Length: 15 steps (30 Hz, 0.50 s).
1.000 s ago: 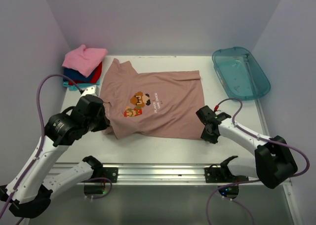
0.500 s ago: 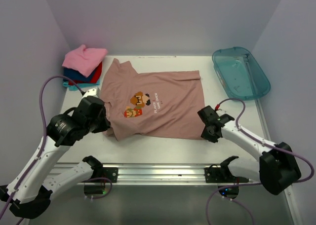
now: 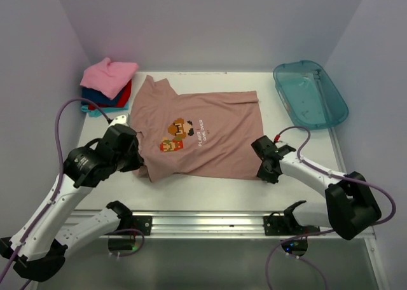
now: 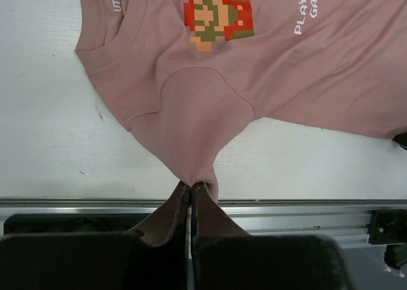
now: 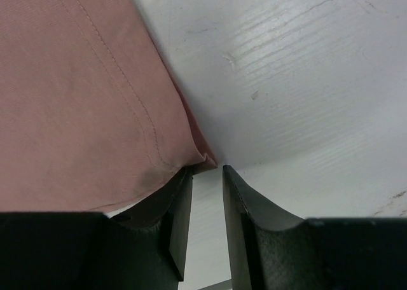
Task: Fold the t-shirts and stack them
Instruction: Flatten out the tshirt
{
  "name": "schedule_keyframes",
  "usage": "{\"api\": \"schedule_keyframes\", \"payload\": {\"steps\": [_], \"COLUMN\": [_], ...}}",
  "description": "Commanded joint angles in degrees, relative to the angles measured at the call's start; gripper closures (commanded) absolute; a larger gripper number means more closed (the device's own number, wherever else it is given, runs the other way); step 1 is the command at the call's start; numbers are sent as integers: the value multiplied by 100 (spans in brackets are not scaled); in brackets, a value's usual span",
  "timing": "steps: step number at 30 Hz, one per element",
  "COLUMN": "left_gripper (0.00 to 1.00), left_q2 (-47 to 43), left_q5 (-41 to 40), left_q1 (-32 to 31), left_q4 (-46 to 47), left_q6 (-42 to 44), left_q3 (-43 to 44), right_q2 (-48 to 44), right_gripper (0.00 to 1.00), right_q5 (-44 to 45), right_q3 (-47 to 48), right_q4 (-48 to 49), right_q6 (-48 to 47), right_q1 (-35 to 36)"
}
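Note:
A dusty pink-brown t-shirt (image 3: 210, 134) with a pixel-character print lies spread on the white table (image 3: 191, 185), chest up. My left gripper (image 3: 138, 166) is shut on the tip of its near-left sleeve (image 4: 194, 128), and the cloth is pinched between the closed fingers (image 4: 191, 187). My right gripper (image 3: 263, 173) sits low at the shirt's near-right hem corner (image 5: 202, 156). Its jaws stand a little apart with bare table between them, and the corner rests over the tip of the left finger (image 5: 181, 188). Folded t-shirts, bright pink on top of red, blue and teal (image 3: 107, 81), are stacked at the back left.
A translucent teal plastic tub (image 3: 310, 94) stands at the back right. A metal rail (image 3: 203, 223) runs along the near edge of the table, between the arm bases. Walls close in on the left, back and right.
The right gripper shifted a little right, then back left, at the hem corner. The left gripper kept its hold on the sleeve and hardly moved.

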Motion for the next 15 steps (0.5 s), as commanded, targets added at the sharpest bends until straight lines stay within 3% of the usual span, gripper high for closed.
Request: {"api": "schedule_keyframes", "payload": {"steps": [1,8,15], "left_gripper": [100,100,100], "left_q2": [-77,-77,-32], "left_q5": [39,74,127], "left_q1": [-26,-26,-26], "left_q4": [196,275,328], "left_q6": [-74,-91,-56], "left_q3": [-54,-124,-186], "right_q2": [187,-480,-288], "right_gripper": [69,69,69], "right_q5": [-29,147,173], "right_q3": [-26,-44,53], "right_q4": [401,190,330], "right_q6": [88,8,-9], "right_q1": [-17,-17,-17]}}
